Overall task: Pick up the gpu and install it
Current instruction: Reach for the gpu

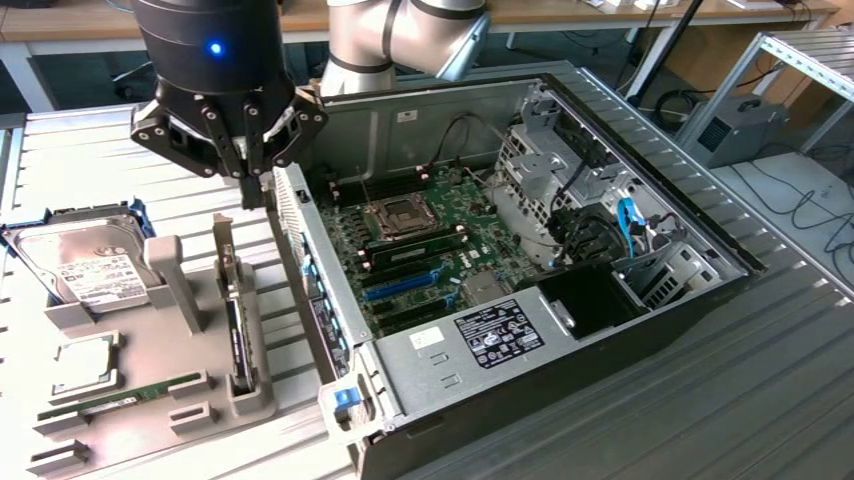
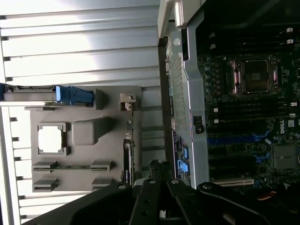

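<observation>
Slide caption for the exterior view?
Shut black gripper hovers near the thin black gpu card, upright in its grey tray beside the open computer case.

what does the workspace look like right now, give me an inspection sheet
surface: ribbed metal table, grey tray beside open computer case
job's things: gpu standing on edge in the tray, not held
clutter: hard drive, processor, memory stick in the tray
grippers: gripper above the tray by the case wall, jaws shut, empty
cables: blue cable inside the case
surroundings: wooden desks, metal rack
</observation>
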You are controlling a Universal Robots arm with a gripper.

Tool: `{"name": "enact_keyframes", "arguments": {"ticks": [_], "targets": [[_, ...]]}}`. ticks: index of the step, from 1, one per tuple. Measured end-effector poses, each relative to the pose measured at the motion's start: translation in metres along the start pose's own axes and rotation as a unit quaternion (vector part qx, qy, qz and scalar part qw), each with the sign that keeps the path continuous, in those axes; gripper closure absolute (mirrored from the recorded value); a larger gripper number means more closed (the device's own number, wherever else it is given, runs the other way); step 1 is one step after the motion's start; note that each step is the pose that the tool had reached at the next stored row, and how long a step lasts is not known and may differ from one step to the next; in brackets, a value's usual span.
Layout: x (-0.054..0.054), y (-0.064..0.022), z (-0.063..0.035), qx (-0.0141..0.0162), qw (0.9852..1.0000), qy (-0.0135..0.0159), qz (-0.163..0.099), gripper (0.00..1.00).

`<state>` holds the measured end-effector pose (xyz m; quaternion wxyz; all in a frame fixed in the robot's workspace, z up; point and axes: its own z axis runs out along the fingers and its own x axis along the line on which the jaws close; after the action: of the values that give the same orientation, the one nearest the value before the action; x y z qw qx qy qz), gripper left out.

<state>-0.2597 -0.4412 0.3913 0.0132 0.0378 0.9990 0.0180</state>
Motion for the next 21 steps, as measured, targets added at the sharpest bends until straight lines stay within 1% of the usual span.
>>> {"name": "enact_keyframes", "arguments": {"ticks": [21], "targets": [[-0.001, -0.0127, -0.0004, 0.0001, 1.0000, -0.0001, 0.000, 0.89]]}}
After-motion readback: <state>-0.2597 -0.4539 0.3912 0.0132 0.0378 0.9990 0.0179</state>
